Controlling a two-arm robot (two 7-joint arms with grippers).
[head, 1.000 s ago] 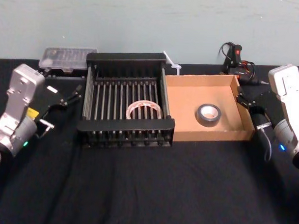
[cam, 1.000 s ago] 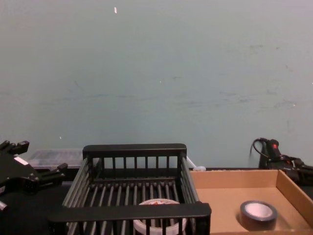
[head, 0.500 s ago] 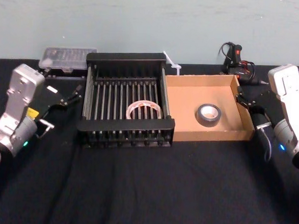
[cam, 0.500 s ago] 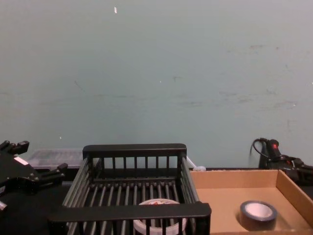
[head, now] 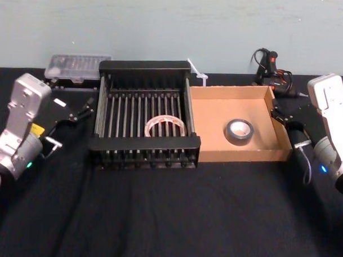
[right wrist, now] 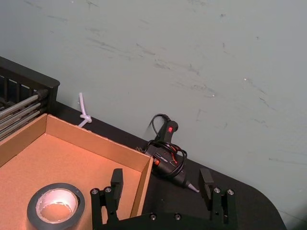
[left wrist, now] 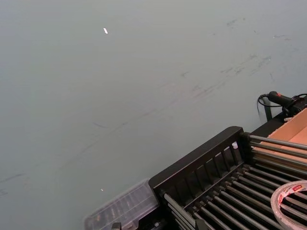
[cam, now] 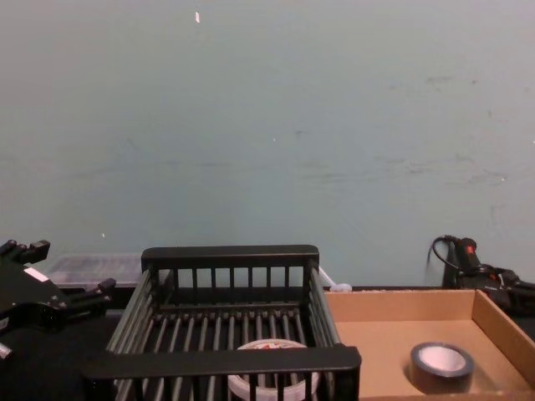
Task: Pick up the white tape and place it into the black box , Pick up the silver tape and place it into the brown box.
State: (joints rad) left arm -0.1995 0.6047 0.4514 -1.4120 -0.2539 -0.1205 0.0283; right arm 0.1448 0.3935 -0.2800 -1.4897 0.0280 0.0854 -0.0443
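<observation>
White tape (head: pixel 165 126) lies flat on the slatted floor of the black box (head: pixel 145 65), close to its near wall; silver tape (head: pixel 239 131) lies flat near the middle of the brown box (head: pixel 244 155), so both placements look done. Handling, as judged: both rolls light, stiff as rings, outer faces smooth and likely a little slippery, not fragile. Best hold would be one finger down the core and one outside, pinching the ring wall from above; the white roll's near side is crowded by the crate wall, so its far side is freer. Left gripper (head: pixel 81 109) sits left of the black box, jaws spread, holding nothing. Right gripper (right wrist: pixel 161 179) sits just right of the brown box, jaws wide apart, empty. Surface: black cloth (head: pixel 168 218), soft and slightly creased, over the table. Boxes stand side by side, touching. Along the far edge: clear case (head: pixel 78 66) at left, white zip tie (head: pixel 197 73) behind the boxes, glue gun (head: pixel 267 61) at right. Behind, a plain teal wall (cam: pixel 267 125) with scuffs
</observation>
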